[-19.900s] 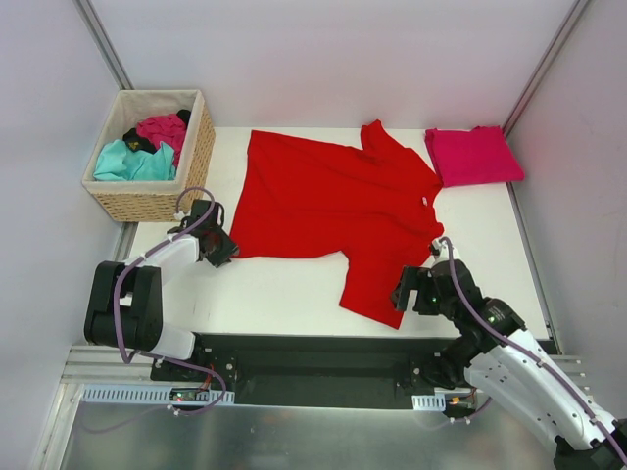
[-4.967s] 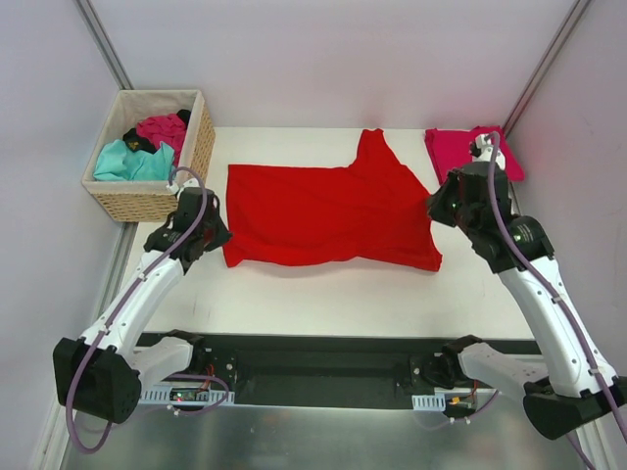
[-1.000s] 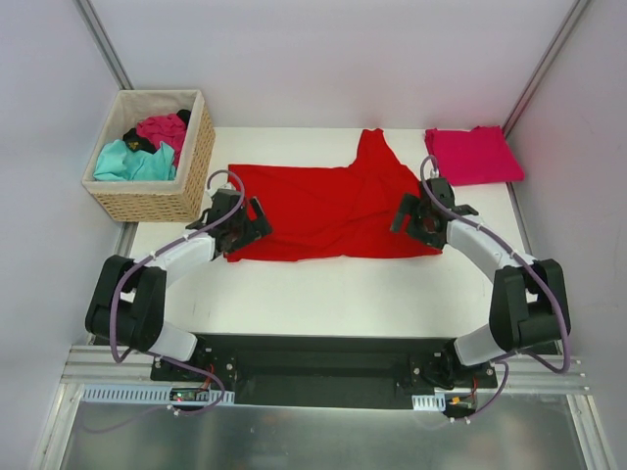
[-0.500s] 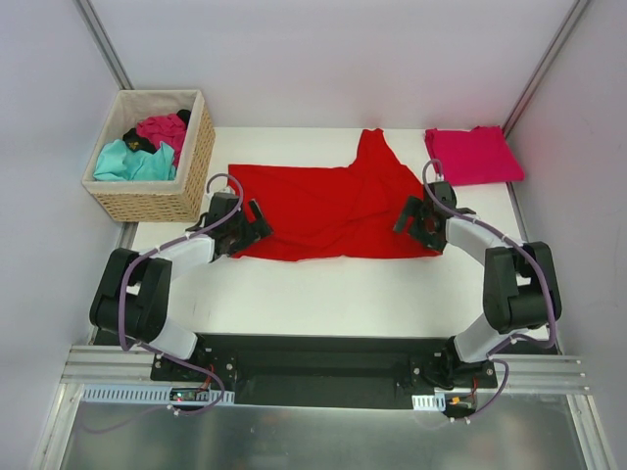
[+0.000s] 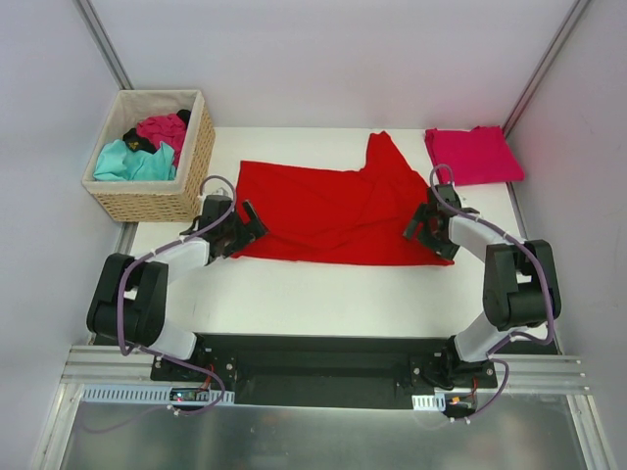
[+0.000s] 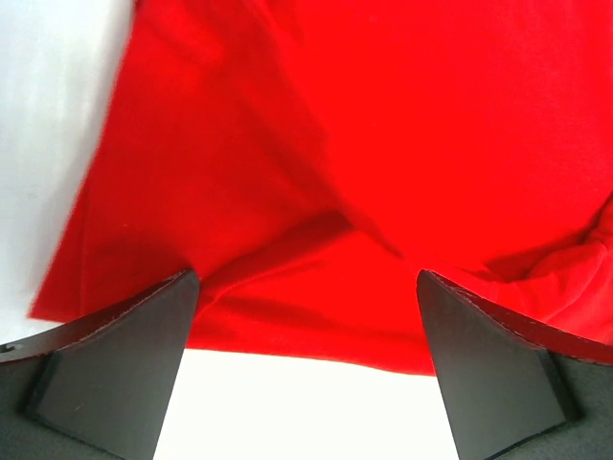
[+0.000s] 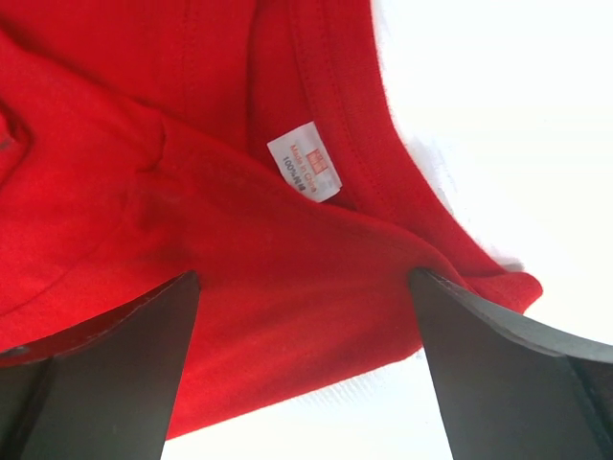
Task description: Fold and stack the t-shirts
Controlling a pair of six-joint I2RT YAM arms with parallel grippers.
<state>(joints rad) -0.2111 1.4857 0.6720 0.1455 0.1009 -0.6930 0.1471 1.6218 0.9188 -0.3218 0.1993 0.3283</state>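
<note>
Since half a second ago the bright red t-shirt has slid rightward on the table. Its left edge now sits further from the wicker basket, and the right hand has shifted right with it.

Red t-shirt: lies folded in a wide band across the middle of the table, one sleeve sticking out toward the far edge.

Left hand: low at the shirt's left end, fingers spread wide, nothing grasped. The left wrist view shows the shirt's near folded edge lying between the two dark fingers, with white table below it.

Right hand: low at the shirt's right end, also released and fully spread. The right wrist view shows the collar and its white label just beyond the fingers, with red cloth spanning the gap.

Folded magenta t-shirt: far right corner of the table, apart from the red one.

Basket: off the table's far left corner, holding teal, magenta and black shirts.
</note>
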